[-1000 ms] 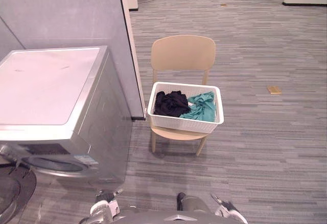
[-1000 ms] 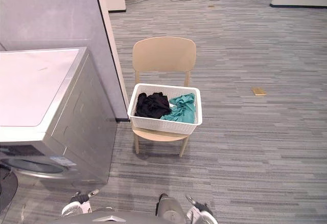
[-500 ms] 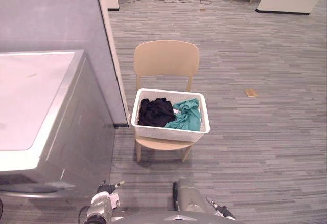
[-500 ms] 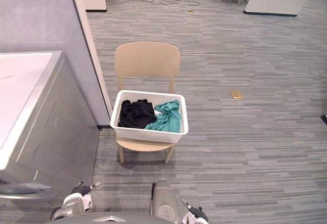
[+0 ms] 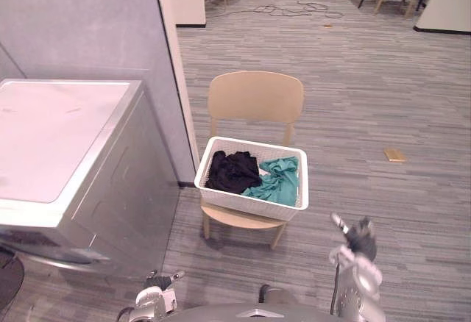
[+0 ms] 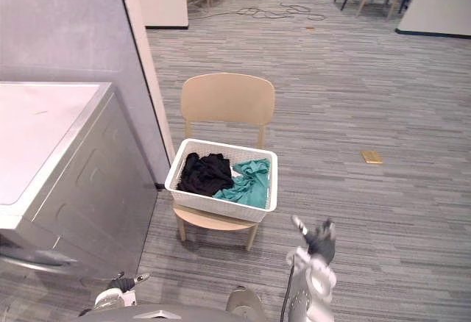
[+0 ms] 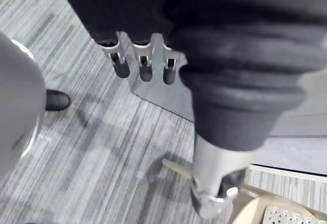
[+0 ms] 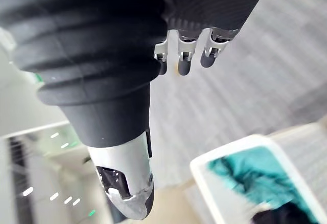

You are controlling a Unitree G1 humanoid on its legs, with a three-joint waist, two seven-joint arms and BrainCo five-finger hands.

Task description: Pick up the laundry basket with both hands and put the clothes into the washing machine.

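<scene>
Right robot hand [image 5: 359, 240], fingers apart, empty, hovers above floor [image 5: 412, 212] off the right rim of the laundry basket [image 5: 250, 206]

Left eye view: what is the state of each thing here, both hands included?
chair: upright, beside the partition.
laundry basket: resting on the chair seat, untouched.
black garment: bunched in the basket's left half.
teal garment: bunched in its right half.
washing machine: left of the chair; door state cannot be told.
left hand: open, low, empty.
right hand: open, empty, apart from the basket.
</scene>
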